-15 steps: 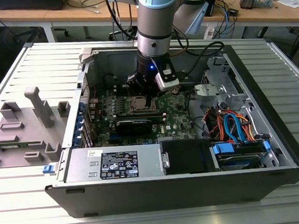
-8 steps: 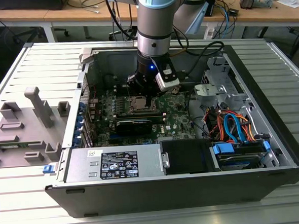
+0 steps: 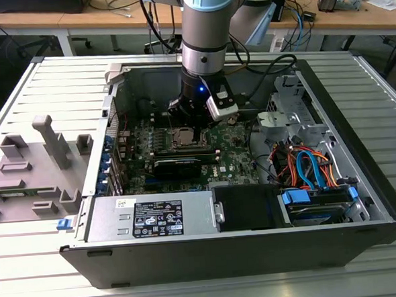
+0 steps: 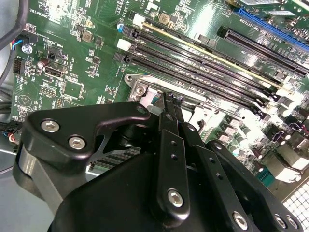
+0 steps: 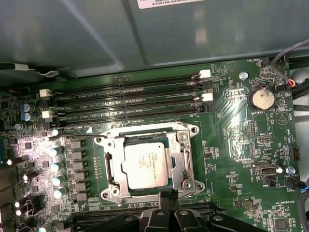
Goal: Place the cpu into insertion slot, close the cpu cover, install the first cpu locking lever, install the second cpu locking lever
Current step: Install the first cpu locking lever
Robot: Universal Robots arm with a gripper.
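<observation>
A: Claw?
B: Gripper (image 4: 171, 99) has its fingers brought together, tip against tip. Nothing is pinched between them. Both wrist views read the same.

A: Where is the arm?
B: In the exterior view it comes straight down into the open case (image 3: 359, 145), which lies on its side on the slatted table (image 3: 30, 266). The gripper is low over the board (image 5: 231, 154), at the socket.

A: Cpu?
B: Cpu (image 5: 145, 166) sits flat in the slot (image 5: 117, 164), silvery top up. Cover (image 5: 181, 159) lies down around it, and the chip shows through the window.

A: Tips against the socket?
B: In the first wrist view they are at the cover's edge, on the lower side. Touching or just clear of it, cannot tell. In the second wrist view they hang over a corner of the metal frame, just beside a screw.

A: Levers?
B: A thin rod (image 5: 79, 130) runs out from a corner of the slot, alongside the nearest memory slot. Latched or loose, cannot tell.

A: Anything else?
B: Coin cell (image 5: 261, 98) is on the board, well apart from the slot. Grey fixture (image 3: 44, 158) stands on the table outside the case, at the exterior view's left.
</observation>
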